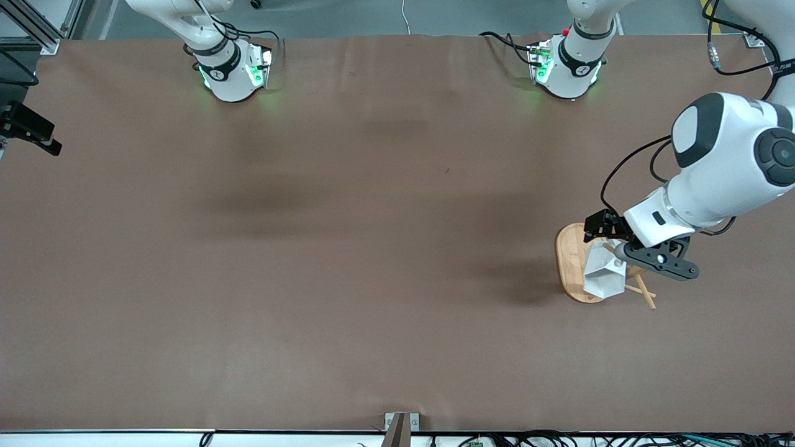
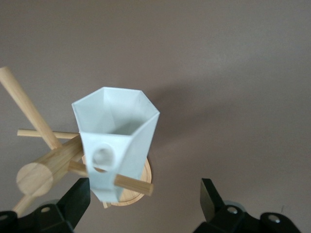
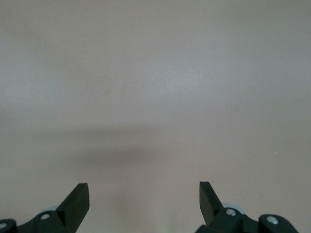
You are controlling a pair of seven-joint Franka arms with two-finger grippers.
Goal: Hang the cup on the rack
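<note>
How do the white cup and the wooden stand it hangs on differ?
The cup is white with flat angular faces; the rack is pale bamboo made of round rods. The cup is a hollow tapered shell; the rack is a solid post with thin pegs on an oval base. The cup hangs tilted from a peg through its handle hole; the rack stands on the table. Both sit at the left arm's end.

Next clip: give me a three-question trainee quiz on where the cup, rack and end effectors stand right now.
1. True or false: a peg passes through the hole in the cup's handle.
2. The left end effector is: A) shut on the cup B) open at the rack C) over bare table.
3. What does the right end effector hang over?

Key: 1 true; 2 B; 3 bare brown table, fingers open.
</note>
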